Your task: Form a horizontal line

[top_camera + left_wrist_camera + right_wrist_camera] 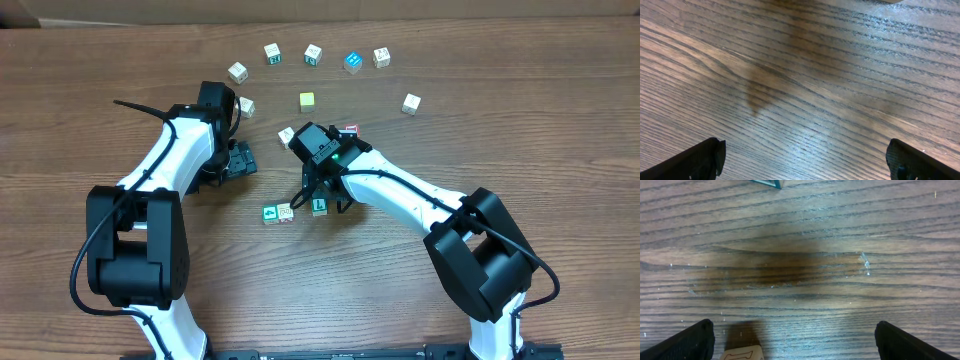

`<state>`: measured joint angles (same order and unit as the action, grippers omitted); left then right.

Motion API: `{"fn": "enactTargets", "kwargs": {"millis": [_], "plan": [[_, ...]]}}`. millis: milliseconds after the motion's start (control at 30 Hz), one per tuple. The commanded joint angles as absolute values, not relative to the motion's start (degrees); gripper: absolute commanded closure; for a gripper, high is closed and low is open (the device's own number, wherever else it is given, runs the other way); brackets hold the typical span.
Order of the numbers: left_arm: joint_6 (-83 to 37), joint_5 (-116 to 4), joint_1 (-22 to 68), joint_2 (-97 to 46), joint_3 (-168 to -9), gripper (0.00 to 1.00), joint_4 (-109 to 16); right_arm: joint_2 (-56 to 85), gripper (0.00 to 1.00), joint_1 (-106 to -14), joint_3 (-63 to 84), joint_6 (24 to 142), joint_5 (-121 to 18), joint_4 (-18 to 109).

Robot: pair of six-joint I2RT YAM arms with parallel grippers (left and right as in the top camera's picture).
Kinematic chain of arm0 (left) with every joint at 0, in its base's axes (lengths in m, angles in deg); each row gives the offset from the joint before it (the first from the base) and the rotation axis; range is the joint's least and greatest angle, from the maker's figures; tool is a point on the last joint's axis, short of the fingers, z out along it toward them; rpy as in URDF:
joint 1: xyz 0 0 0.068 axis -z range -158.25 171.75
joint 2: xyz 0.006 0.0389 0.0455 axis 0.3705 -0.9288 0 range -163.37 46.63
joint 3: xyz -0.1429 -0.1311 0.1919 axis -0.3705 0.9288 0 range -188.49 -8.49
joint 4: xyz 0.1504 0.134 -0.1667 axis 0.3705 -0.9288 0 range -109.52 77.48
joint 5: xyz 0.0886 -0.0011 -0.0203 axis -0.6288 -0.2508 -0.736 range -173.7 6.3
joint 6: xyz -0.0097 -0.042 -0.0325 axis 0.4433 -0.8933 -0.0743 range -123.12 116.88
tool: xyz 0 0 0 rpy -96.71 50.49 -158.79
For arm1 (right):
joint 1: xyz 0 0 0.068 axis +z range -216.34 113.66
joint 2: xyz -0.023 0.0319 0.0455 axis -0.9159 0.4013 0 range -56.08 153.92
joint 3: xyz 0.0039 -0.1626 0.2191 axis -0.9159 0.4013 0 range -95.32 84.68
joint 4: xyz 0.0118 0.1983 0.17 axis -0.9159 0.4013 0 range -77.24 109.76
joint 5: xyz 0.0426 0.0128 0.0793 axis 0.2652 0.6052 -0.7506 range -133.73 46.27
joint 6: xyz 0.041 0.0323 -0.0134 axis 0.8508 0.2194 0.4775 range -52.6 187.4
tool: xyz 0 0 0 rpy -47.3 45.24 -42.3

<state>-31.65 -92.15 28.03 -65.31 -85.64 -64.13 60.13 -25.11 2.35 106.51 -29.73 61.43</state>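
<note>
Wooden table (520, 150), two arms reaching in from the near edge.

Left gripper (804, 150): fingers spread wide, nothing between them but bare wood grain. Parked left of centre, well apart from the row.

Right gripper (794, 327): fingers likewise wide apart, clamped on nothing. From overhead, poised just up-table and to the right of the green "L" cube (319, 207). In the wrist view, pale cube top (742, 354) with a red outline at the lower edge, just beside one finger, a sliver of table between; which cube, not determinable.

Horizontal line (278, 213), as found: green cube with white mark (270, 213) and white cube (286, 213) side by side, close enough to look touching. Green "L" cube near, on the white cube's right in the picture, a gap between, set slightly up-table. Red-faced cube (349, 131) not in the row: up-table, just beside the right arm, partly hidden by it.

Elsewhere: blue cube (353, 62) within a loose arc of cubes along the far side; yellow cube (307, 100) alone, below that arc.
</note>
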Motion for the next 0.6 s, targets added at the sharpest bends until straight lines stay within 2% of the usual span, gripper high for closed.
{"fn": "enactTargets", "kwargs": {"millis": [0, 133, 233, 333, 567], "plan": [[-31.9, -92.8, 28.1, -65.9, -85.4, 0.0, -64.1, 59.4, 0.0, -25.6, 2.7, 106.8, -29.0, 61.3], [-31.9, -92.8, 28.1, -65.9, -85.4, 0.01, -64.1, 59.4, 0.02, -25.6, 2.7, 106.8, -29.0, 61.9], [-31.9, -92.8, 28.1, -65.9, -85.4, 0.01, -64.1, 59.4, 0.2, -25.6, 2.7, 106.9, -29.0, 62.7], [-31.9, -92.8, 28.1, -65.9, -85.4, 0.0, -64.1, 59.4, 0.32, -25.6, 2.7, 106.9, -29.0, 63.4], [-31.9, -92.8, 28.1, -65.9, -85.4, 0.0, -64.1, 59.4, 0.41, -25.6, 2.7, 106.9, -29.0, 64.4]]}}
